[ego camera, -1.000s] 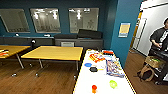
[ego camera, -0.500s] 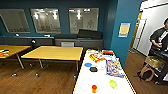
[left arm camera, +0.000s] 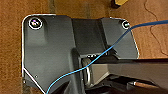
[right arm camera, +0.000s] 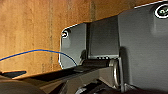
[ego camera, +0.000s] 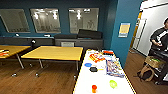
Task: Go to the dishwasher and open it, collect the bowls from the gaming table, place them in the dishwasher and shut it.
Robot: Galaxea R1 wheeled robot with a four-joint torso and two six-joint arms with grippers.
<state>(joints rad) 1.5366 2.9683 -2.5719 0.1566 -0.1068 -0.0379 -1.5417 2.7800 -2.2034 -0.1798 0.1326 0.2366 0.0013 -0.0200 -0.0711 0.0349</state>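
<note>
Before me the long white gaming table [ego camera: 100, 82] stands on the brown wood floor [ego camera: 50, 80] against a teal wall [ego camera: 122, 47]. On its smooth top sit the round blue bowl [ego camera: 87, 64] and, nearer me, the yellow-green bowl [ego camera: 113, 83], well apart. I cannot tell how my grippers stand.

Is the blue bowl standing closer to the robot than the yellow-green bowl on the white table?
No, in the head view the yellow-green bowl lies nearer on the white table, and the blue bowl sits farther back.
</note>
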